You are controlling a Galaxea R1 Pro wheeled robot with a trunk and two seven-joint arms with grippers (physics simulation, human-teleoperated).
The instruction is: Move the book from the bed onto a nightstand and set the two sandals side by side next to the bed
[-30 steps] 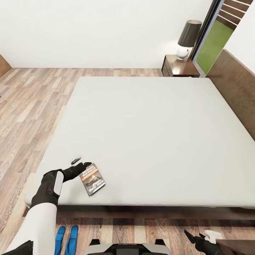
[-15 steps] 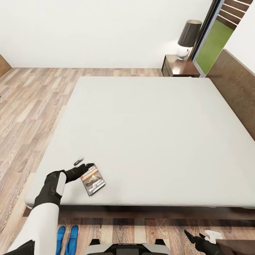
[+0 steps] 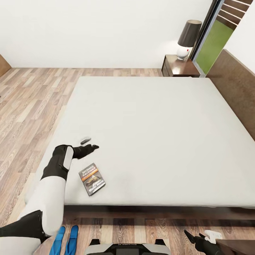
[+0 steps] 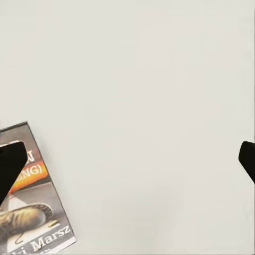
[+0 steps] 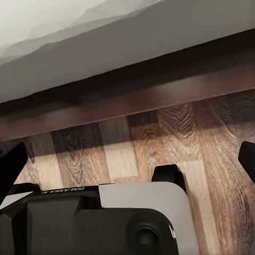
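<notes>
The book [image 3: 91, 179] lies flat on the light grey bed [image 3: 148, 134], close to the mattress's near edge; its dark cover with the orange band also shows in the left wrist view [image 4: 32, 207]. My left gripper [image 3: 89, 143] hovers open over the mattress just beyond the book, holding nothing; in its wrist view the gripper [image 4: 127, 162] has bare mattress between the fingertips [image 4: 10, 164]. Two blue sandals [image 3: 66, 240] lie side by side on the floor at the bed's near side. My right gripper [image 3: 194, 236] hangs open and low near the bed frame.
A dark nightstand [image 3: 179, 67] with a lamp [image 3: 187, 39] stands at the far corner beside the headboard [image 3: 235, 92]. Another dark wooden corner [image 3: 237, 247] sits by my right gripper. My own base [image 5: 106, 218] is on the wood-plank floor [image 3: 28, 102].
My left gripper has pulled off the book's edge and moved farther over the mattress. The book lies where it was. The right arm has not moved.
</notes>
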